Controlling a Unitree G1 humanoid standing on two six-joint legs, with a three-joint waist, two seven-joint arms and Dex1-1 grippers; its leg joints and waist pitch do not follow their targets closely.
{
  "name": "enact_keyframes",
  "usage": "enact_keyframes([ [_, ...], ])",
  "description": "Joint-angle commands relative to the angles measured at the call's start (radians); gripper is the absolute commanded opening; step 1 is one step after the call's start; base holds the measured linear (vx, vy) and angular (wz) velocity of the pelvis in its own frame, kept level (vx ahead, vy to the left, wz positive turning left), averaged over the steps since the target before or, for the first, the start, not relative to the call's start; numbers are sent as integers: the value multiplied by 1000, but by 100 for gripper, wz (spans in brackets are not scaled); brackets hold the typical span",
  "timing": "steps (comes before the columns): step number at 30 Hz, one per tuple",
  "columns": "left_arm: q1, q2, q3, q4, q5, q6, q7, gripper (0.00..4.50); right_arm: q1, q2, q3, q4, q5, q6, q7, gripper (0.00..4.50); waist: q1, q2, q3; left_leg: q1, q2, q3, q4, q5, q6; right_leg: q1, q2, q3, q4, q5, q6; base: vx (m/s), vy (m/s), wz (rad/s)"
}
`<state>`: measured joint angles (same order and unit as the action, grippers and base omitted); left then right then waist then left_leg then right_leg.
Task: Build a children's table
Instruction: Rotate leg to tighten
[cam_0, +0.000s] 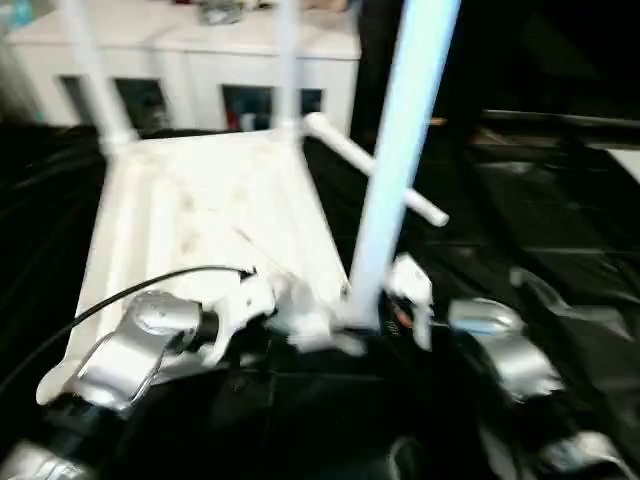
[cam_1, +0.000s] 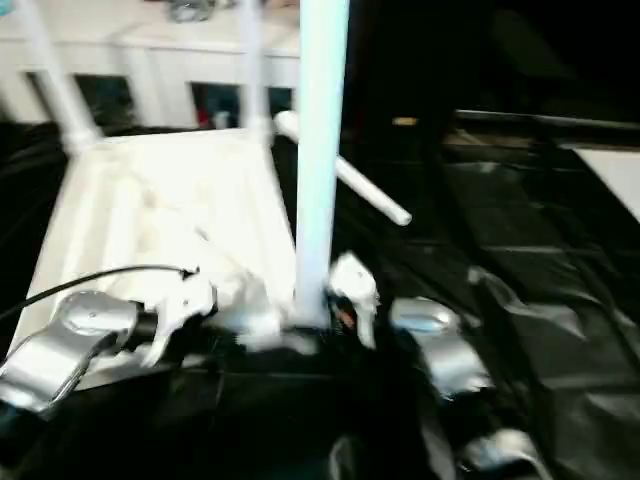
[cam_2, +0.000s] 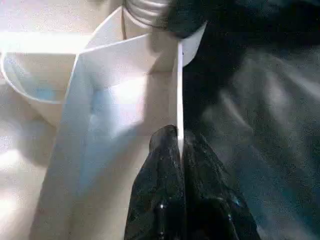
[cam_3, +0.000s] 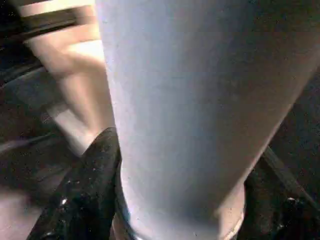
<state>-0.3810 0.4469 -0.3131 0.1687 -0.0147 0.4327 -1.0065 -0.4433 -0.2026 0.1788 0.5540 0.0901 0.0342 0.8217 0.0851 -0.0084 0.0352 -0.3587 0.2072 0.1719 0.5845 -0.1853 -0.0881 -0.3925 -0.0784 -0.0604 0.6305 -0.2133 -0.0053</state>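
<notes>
The tabletop (cam_0: 200, 210) is white with a ribbed underside, and the legs (cam_0: 400, 150) standing on it are white too, the nearest one tinged pale blue. Black sheeting (cam_0: 540, 230) lies under everything. The forearms (cam_0: 130, 350) are silver, the fingers (cam_2: 165, 200) glossy black, and the cabinet (cam_0: 190, 60) behind is white.

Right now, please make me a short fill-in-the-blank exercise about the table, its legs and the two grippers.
1. The tabletop lies with its ribbed underside facing ____.
2. The left gripper pinches a thin ____ of the tabletop.
3. The right gripper has its jaws around an upright ____.
4. One loose leg lies on the ____ sheet.

Missing words: up; wall; leg; black
</notes>
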Motion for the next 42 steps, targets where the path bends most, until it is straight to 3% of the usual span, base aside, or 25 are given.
enact_keyframes([
  [1, -16, -75, 6, 45, 3, 39, 122, 0, 4, 53, -12, 54, -35, 61, -173, 270, -1, -2, -35, 10, 18, -5, -81, -283, -27, 37, -60, 45, -101, -363, -153, 0, 0, 0],
  [2, -23, -92, 10, 55, 9, 51, 151, 0, 2, 69, -21, 62, -36, 70, -213, 270, -1, 1, -32, 13, 18, -5, -82, -300, -31, 32, -60, 45, -106, -396, -143, 0, 0, 0],
  [3, -47, -162, 36, 91, 18, 90, 259, 0, -6, 131, -58, 90, -23, 100, -344, 270, -2, -2, -30, 20, 15, -10, -84, -341, -31, 29, -64, 43, -118, -497, -110, -56, -13, -3],
  [5, -68, -218, 57, 122, 21, 123, 338, 0, -14, 174, -73, 116, -26, 111, -437, 270, 1, -2, -34, 26, 14, -10, -81, -333, -32, 25, -66, 44, -127, -531, -90, 0, 0, 0],
  [9, -112, -308, 79, 200, 44, 124, 466, 0, -38, 243, -77, 166, -47, 102, -540, 270, 3, -6, -39, 16, 13, -7, -84, -295, -18, 27, -59, 43, -120, -436, -87, 0, 0, 0],
  [10, -120, -321, 79, 215, 52, 122, 480, 0, -44, 253, -78, 173, -53, 103, -551, 270, 7, -3, -40, 19, 14, -6, -84, -284, -12, 25, -58, 44, -118, -401, -93, 0, 0, 0],
  [14, -138, -339, 81, 245, 67, 129, 508, 0, -45, 254, -75, 168, -61, 110, -537, 270, 9, -2, -44, 11, 14, -5, -85, -248, 3, 32, -56, 46, -109, -312, -107, 0, 0, 0],
  [18, -147, -346, 84, 259, 73, 139, 519, 0, -44, 253, -77, 164, -54, 110, -519, 270, 11, 1, -42, 10, 13, -5, -88, -270, 6, 33, -59, 47, -116, -350, -98, 0, 0, 0],
  [21, -154, -348, 89, 273, 72, 132, 524, 0, -45, 265, -100, 153, -26, 95, -509, 340, 12, 1, -41, 13, 13, -5, -89, -289, 5, 29, -59, 47, -122, -394, -84, 0, 0, 0],
  [24, -157, -349, 93, 280, 72, 123, 524, 0, -42, 267, -102, 137, -20, 89, -493, 375, 1, -1, -38, -2, 9, -12, -97, -304, -1, 38, -60, 41, -127, -454, -55, -9, 0, -6],
  [25, -158, -350, 93, 280, 72, 123, 524, 0, -41, 267, -102, 135, -20, 88, -492, 384, -7, -2, -41, -15, 7, -17, -100, -290, -5, 49, -61, 37, -125, -454, -42, -26, 0, -18],
  [26, -158, -351, 94, 281, 71, 122, 524, 0, -40, 266, -102, 126, -21, 85, -489, 389, -10, -1, -43, -20, 9, -20, -102, -278, -6, 52, -63, 36, -124, -437, -41, -4, 4, -22],
  [27, -159, -353, 94, 279, 68, 103, 518, 0, -26, 246, -84, 72, -43, 63, -489, 395, -15, -1, -45, -13, 11, -19, -98, -257, 0, 46, -61, 34, -124, -372, -62, 0, 0, 0],
  [29, -157, -355, 94, 276, 67, 98, 517, 0, -19, 238, -76, 50, -51, 54, -488, 395, -14, -6, -42, 1, 13, -12, -94, -268, 11, 35, -60, 39, -125, -362, -90, 0, 0, 0],
  [32, -157, -357, 93, 273, 68, 57, 519, 0, 5, 216, -72, -12, -52, 47, -477, 395, -4, -5, -46, 4, 15, -7, -89, -225, 27, 35, -60, 43, -120, -304, -110, 0, 0, 0],
  [33, -156, -358, 92, 269, 69, 29, 521, 0, 28, 201, -82, -62, -40, 54, -469, 395, 5, -5, -48, 0, 17, -5, -86, -168, 33, 42, -57, 43, -110, -200, -129, 0, 0, 0],
  [35, -157, -363, 95, 266, 69, 4, 530, 0, 47, 187, -91, -103, -29, 58, -464, 395, 13, -4, -52, -3, 17, -4, -82, -124, 41, 47, -56, 42, -99, -117, -134, 0, 0, 0],
  [36, -166, -378, 125, 273, 51, -23, 552, 27, 68, 172, -106, -133, -31, 59, -475, 399, 14, 0, -54, 0, 18, -4, -81, -111, 42, 45, -55, 42, -96, -87, -143, 52, 7, 3],
  [37, -177, -394, 166, 271, 21, -23, 568, 43, 82, 163, -124, -146, -39, 56, -487, 401, 16, -5, -56, -2, 15, -2, -74, -79, 49, 50, -53, 43, -88, -12, -159, 52, 7, 3],
  [38, -178, -396, 172, 270, 17, -20, 570, 43, 83, 162, -126, -147, -41, 55, -488, 401, 18, -2, -59, -5, 14, -4, -73, -58, 50, 54, -54, 42, -81, 30, -169, 0, 0, 0],
  [40, -184, -400, 189, 264, 5, -21, 576, 66, 86, 158, -132, -143, -53, 48, -500, 401, 19, -1, -68, -10, 11, -3, -59, 24, 68, 53, -46, 38, -62, 205, -206, 0, 0, 0],
  [42, -197, -392, 223, 239, -7, -37, 592, 85, 93, 152, -136, -137, -64, 43, -523, 401, 16, -3, -63, -13, 10, -3, -61, 9, 82, 55, -48, 36, -62, 220, -219, 0, 0, 0],
])
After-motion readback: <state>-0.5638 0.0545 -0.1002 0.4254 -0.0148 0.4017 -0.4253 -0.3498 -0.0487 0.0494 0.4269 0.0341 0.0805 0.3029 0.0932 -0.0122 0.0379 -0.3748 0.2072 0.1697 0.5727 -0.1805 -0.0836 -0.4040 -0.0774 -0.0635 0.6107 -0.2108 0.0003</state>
